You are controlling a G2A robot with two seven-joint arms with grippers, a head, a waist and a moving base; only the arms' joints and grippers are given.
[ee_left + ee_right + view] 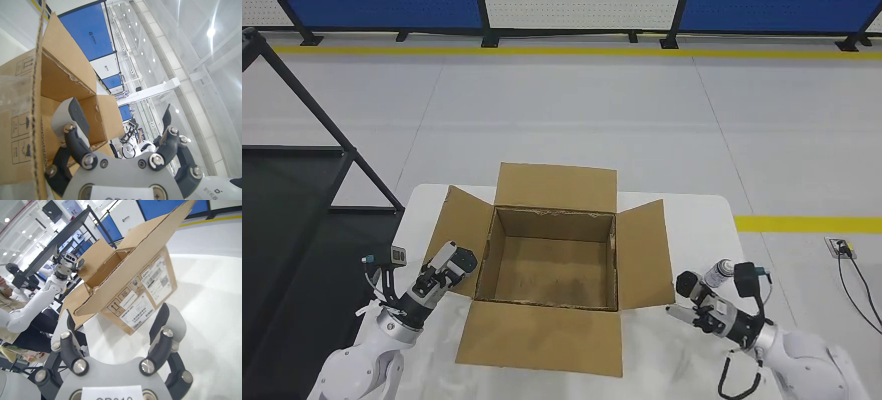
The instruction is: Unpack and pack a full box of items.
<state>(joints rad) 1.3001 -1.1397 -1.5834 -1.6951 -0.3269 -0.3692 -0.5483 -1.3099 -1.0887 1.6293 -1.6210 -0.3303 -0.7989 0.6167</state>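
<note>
Cardboard box (556, 187), flaps open, empty, centre of counter (697, 240).
Likely light; stiff walls, bendy flaps; best gripped by opposite side walls. Left pincer (454, 260), right pincer (688, 294) spread wide, holding nothing, beside its side flaps.

Right wrist view: box (132, 283) floor is hidden by its own walls, and the raised flap (151, 237) is clipped by the frame edge. Label (158, 275) print cannot be made out. Top view: table (702, 240) is partly covered by the folded-out flaps.
</note>
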